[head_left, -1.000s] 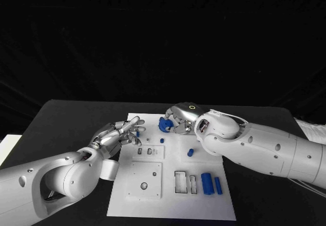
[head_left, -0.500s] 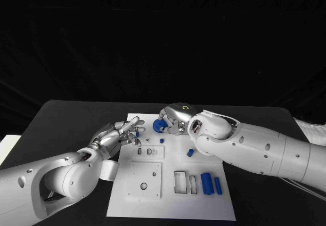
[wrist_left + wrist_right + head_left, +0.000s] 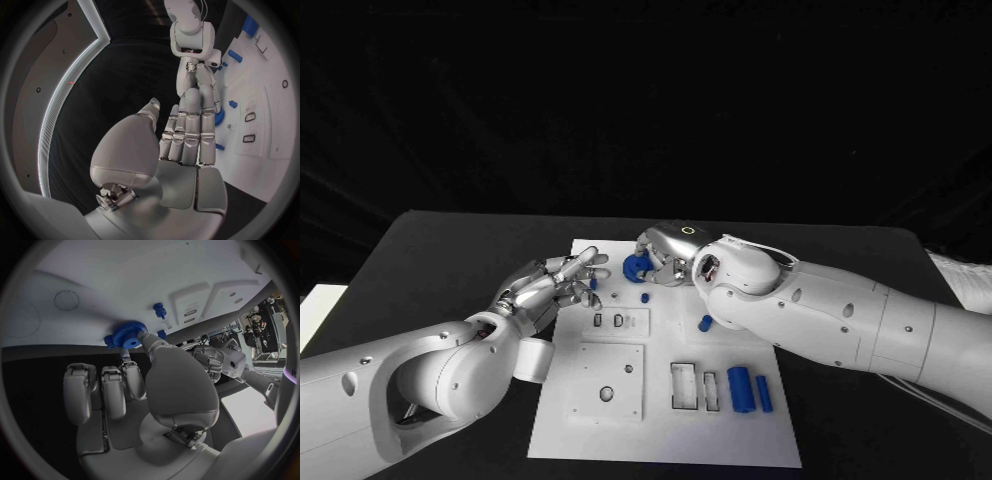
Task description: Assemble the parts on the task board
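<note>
Several blue parts (image 3: 740,389) lie loose on the task board (image 3: 661,420); most assembly remains. Right hand (image 3: 672,258) grips the blue gear (image 3: 129,334) at the far edge. Left hand (image 3: 557,287) holds nothing, fingers apart.

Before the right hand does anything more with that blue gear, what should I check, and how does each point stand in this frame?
1. Gear held: ok. The right hand pinches the blue gear between thumb and a finger.
2. Gear over the board: ok. It sits at the far end of the white board.
3. Gear seated on a post: cannot tell; its underside is hidden.
4. Left hand clear: ok. The left hand rests at the board's left edge, apart from the gear, holding nothing I can see.
5. Nearby loose pieces: ok. The small blue peg lies apart from the gear.
</note>
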Tool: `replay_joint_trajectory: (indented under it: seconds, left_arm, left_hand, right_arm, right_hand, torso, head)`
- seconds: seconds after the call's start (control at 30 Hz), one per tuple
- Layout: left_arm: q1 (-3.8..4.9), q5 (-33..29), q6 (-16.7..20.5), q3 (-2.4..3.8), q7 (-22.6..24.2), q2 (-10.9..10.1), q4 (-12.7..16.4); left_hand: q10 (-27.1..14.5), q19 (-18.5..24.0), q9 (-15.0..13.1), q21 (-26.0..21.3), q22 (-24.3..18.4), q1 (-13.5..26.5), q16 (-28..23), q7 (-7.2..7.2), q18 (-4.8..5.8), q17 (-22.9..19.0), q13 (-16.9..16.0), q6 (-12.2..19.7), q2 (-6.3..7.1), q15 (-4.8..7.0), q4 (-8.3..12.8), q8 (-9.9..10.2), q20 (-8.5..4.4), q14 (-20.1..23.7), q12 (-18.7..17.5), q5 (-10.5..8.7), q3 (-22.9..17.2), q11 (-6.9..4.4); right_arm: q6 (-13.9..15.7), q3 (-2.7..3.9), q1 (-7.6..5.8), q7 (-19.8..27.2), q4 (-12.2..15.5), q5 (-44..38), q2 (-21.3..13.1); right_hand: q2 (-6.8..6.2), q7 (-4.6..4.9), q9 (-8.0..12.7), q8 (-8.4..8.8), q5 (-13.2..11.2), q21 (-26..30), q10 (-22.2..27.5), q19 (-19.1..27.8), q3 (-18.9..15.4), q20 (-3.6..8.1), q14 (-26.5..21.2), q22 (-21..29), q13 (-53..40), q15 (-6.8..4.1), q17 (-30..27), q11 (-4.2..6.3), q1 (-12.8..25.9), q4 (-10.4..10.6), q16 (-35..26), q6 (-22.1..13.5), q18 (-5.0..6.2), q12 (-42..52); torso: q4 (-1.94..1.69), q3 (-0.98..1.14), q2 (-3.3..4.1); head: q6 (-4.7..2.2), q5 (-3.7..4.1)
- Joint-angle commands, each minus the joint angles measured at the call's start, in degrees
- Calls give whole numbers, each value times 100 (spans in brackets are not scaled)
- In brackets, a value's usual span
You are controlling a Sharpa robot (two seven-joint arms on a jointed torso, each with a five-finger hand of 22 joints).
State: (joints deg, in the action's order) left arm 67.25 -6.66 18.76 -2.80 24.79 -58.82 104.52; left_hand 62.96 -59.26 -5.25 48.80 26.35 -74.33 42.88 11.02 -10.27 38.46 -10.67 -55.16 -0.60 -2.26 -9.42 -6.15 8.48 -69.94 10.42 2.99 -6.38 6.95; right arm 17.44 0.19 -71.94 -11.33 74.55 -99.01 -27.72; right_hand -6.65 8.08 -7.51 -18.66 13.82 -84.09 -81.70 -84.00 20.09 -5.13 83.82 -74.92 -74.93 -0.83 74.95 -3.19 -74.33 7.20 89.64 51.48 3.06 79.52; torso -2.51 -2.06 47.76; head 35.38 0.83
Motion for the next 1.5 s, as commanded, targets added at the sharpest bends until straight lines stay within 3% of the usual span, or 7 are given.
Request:
replay_joint_trajectory:
  seconds: [0.03,0.4,0.57,0.77,1.0,1.37,1.5]
  left_arm:
    - [4,4,-91,4,27,12,12]
    - [4,5,-91,4,24,7,17]
    - [4,5,-88,4,23,3,18]
    - [5,5,-84,4,22,-4,18]
    - [5,5,-81,4,20,-8,16]
    - [5,5,-85,4,21,-11,-34]
    - [5,5,-89,3,19,-10,-55]
  left_hand:
    - [-45,47,8,0,-4,-19,-20,4,-26,6,-8,25,-31,-12,47,38,-6,38,-28,-1,-1,-3]
    - [-45,47,8,0,-4,-19,-20,4,-26,6,-8,25,-31,-12,47,38,-6,38,-28,-1,-1,-3]
    - [-45,47,8,0,-4,-19,-20,4,-26,6,-8,25,-31,-12,47,38,-6,38,-28,-1,-1,-3]
    - [-45,47,8,0,-4,-19,-20,4,-26,6,-8,25,-31,-12,47,38,-6,38,-28,-1,-1,-3]
    - [-51,56,8,-1,-6,-33,-33,4,-26,9,-12,24,-37,-13,65,41,-4,41,-32,-2,-6,-2]
    - [-52,56,8,-1,-6,-34,-34,4,-26,10,-12,24,-38,-13,67,41,-4,41,-33,-1,-7,-2]
    - [-53,58,8,-1,-6,-36,-36,4,-26,10,-13,24,-38,-14,69,42,-4,42,-33,-1,-7,-1]
  right_arm:
    - [-93,-4,13,-52,-64,-104,22]
    - [-143,-5,20,-60,-130,-121,76]
    - [-247,-6,19,-49,-130,-105,70]
    - [-400,-6,18,-43,-128,-19,42]
    - [-451,-7,17,-42,-123,64,-2]
    - [1384,4,20,1172,172,883,-455]
    - [1551,35,9,1641,450,1490,-818]
  right_hand:
    - [6,-1,9,25,13,-32,4,-55,9,37,618,-209,-561,-27,1505,5,88,26,36,-11,-38,-39]
    - [-95,133,175,455,-88,-33,131,-56,-47,-45,618,-220,-444,72,1505,-116,288,40,36,-362,-41,-189]
    - [-145,175,229,618,-82,-35,155,-54,-305,-95,618,-223,-420,119,1505,-165,626,277,36,-454,-41,-213]
    - [44,176,239,706,3,-43,134,-57,-747,-121,618,-236,-452,133,1505,-173,1344,933,36,-300,-42,-168]
    - [243,146,238,744,473,-46,113,-57,-1030,-103,618,-241,-483,115,1505,-153,1653,942,36,-163,-42,-131]
    - [292,151,277,903,708,-53,96,-63,-1111,-89,618,-254,-504,105,1505,-147,1019,665,36,-152,-45,-111]
    - [262,157,285,957,715,-50,114,-59,-1134,-98,618,-253,-488,111,1505,-152,787,538,36,-133,-45,-135]
  torso:
    - [1,2,-1]
    - [3,0,-2]
    - [5,-1,-4]
    - [9,3,-2]
    - [5,2,-4]
    - [35,12,-18]
    - [62,24,-38]
  head:
    - [7,-2]
    - [8,3]
    - [11,-6]
    - [16,-12]
    - [19,-7]
    - [-29,-15]
    - [-74,-2]
